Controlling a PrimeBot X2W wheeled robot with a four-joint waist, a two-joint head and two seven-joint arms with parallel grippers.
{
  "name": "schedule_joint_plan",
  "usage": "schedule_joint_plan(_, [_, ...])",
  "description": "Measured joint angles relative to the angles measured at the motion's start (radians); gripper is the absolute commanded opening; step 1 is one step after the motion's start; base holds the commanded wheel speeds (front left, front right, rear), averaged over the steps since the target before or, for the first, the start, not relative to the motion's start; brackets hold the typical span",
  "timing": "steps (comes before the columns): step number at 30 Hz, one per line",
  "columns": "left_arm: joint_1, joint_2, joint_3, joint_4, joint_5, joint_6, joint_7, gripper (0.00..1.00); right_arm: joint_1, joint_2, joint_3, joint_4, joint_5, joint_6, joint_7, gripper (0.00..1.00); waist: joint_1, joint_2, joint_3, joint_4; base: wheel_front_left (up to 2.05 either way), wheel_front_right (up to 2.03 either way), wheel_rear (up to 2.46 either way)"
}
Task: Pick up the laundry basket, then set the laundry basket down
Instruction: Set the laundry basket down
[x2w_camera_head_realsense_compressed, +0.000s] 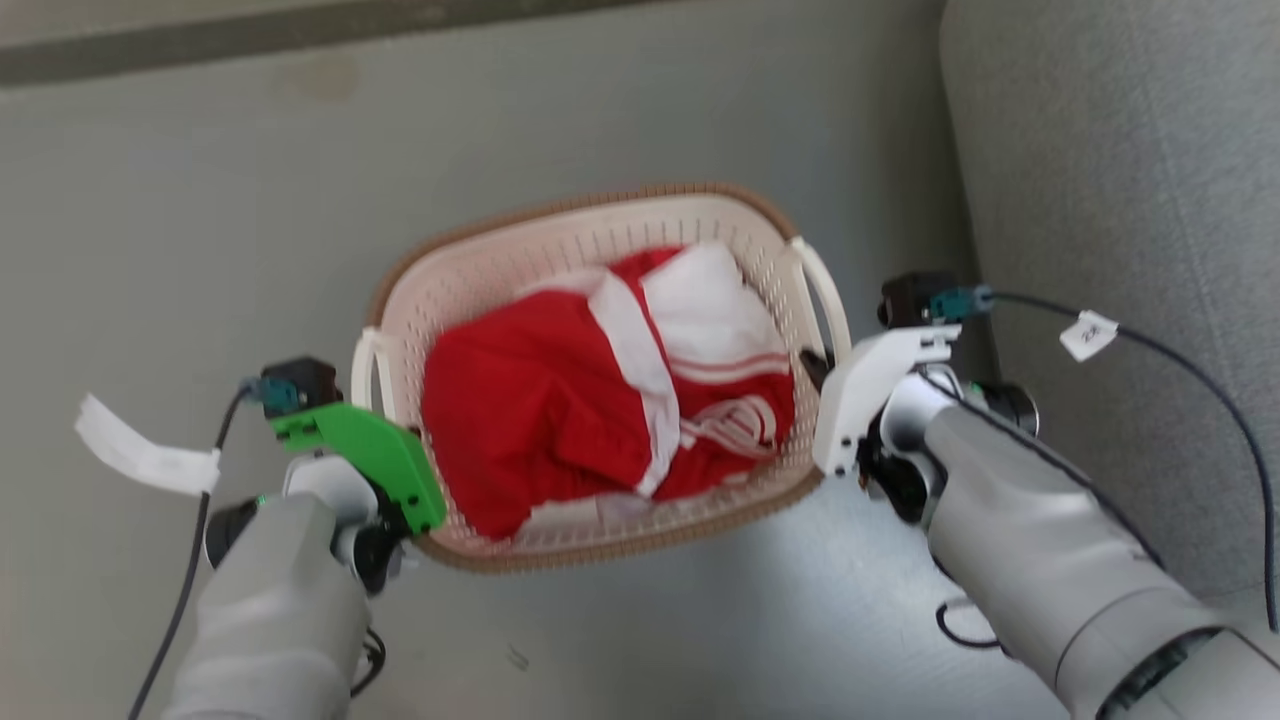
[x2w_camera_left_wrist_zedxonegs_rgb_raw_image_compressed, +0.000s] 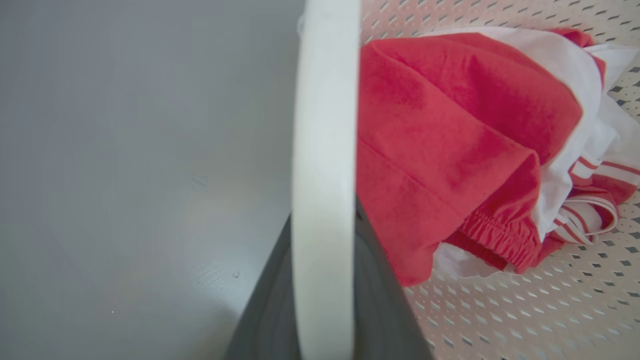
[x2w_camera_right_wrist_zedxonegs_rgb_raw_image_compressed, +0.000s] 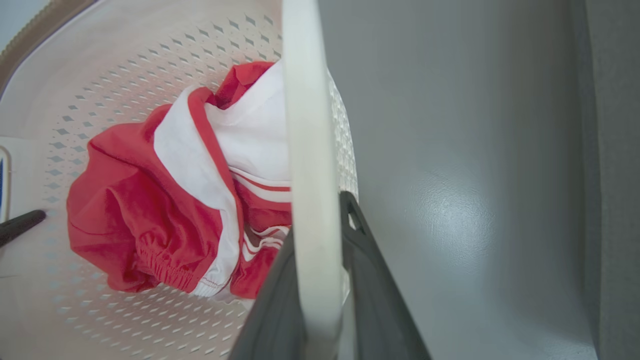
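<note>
floor (x2w_camera_head_realsense_compressed: 200, 250): grey, smooth, slight sheen; it carries the basket or lies just under it.
sofa (x2w_camera_head_realsense_compressed: 1120, 200): grey woven upholstery, soft-looking, close by the right arm.
laundry basket (x2w_camera_head_realsense_compressed: 480, 280): between the two arms, over the floor, just beside the sofa. Can't tell whether it is lifted clear or resting. Rounded rectangle, cream plastic, perforated walls and bottom, brown woven-look rim.
basket handling: likely light, thin stiff plastic with some flex in the walls. Smooth, so probably slippery under a loose grip. Not fragile. An uneven lift would tilt it.
garment (x2w_camera_head_realsense_compressed: 560, 410): red and white cloth with stripes and an elastic hem, bunched in the basket bottom. Soft, adds little weight, may slide if the basket tips.
where to hold: the two side handles, one per arm, mid-span, kept level.
left handle (x2w_camera_left_wrist_zedxonegs_rgb_raw_image_compressed: 322, 150): flat white plastic strap, smooth, rigid.
right handle (x2w_camera_right_wrist_zedxonegs_rgb_raw_image_compressed: 305, 150): same shape and finish.
left gripper (x2w_camera_head_realsense_compressed: 385, 470): green mount; jaws clenched on the left handle, dark fingers (x2w_camera_left_wrist_zedxonegs_rgb_raw_image_compressed: 265, 320) on both sides of it.
right gripper (x2w_camera_head_realsense_compressed: 860, 400): white mount; jaws clenched on the right handle, dark fingers (x2w_camera_right_wrist_zedxonegs_rgb_raw_image_compressed: 372, 285) flanking it.
</note>
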Motion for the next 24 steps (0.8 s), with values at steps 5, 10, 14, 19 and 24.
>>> schedule_joint_plan(5, [-0.049, 0.005, 0.001, -0.013, 0.002, 0.0, -0.015, 0.0, -0.052, 0.0, -0.016, -0.001, 0.002, -0.009, -0.019, 0.0, 0.0, 0.0, 0.065, -0.004, 0.0, 0.0, 0.0])
schedule_joint_plan(10, [-0.105, 0.018, 0.002, -0.024, 0.008, 0.0, -0.029, 0.0, -0.11, 0.0, -0.024, -0.002, 0.001, -0.01, -0.039, 0.0, 0.0, 0.0, 0.13, -0.007, 0.0, 0.0, 0.0])
schedule_joint_plan(14, [-0.151, 0.027, 0.002, -0.033, 0.016, 0.0, -0.043, 0.0, -0.156, 0.0, -0.03, -0.005, 0.001, -0.018, -0.055, 0.0, 0.0001, 0.0, 0.182, -0.011, 0.0, 0.0, 0.0])
schedule_joint_plan(19, [-0.207, 0.037, 0.001, -0.047, 0.026, 0.0, -0.057, 0.0, -0.21, 0.0, -0.036, -0.007, 0.001, -0.02, -0.075, 0.0, 0.0, 0.0, 0.247, -0.015, 0.0, 0.0, 0.0])
schedule_joint_plan(24, [-0.245, 0.044, -0.006, -0.055, 0.042, 0.0, -0.069, 0.0, -0.248, 0.0, -0.051, -0.009, 0.001, -0.027, -0.092, 0.0, 0.0, 0.0, 0.299, -0.018, 0.0, 0.0, 0.0])
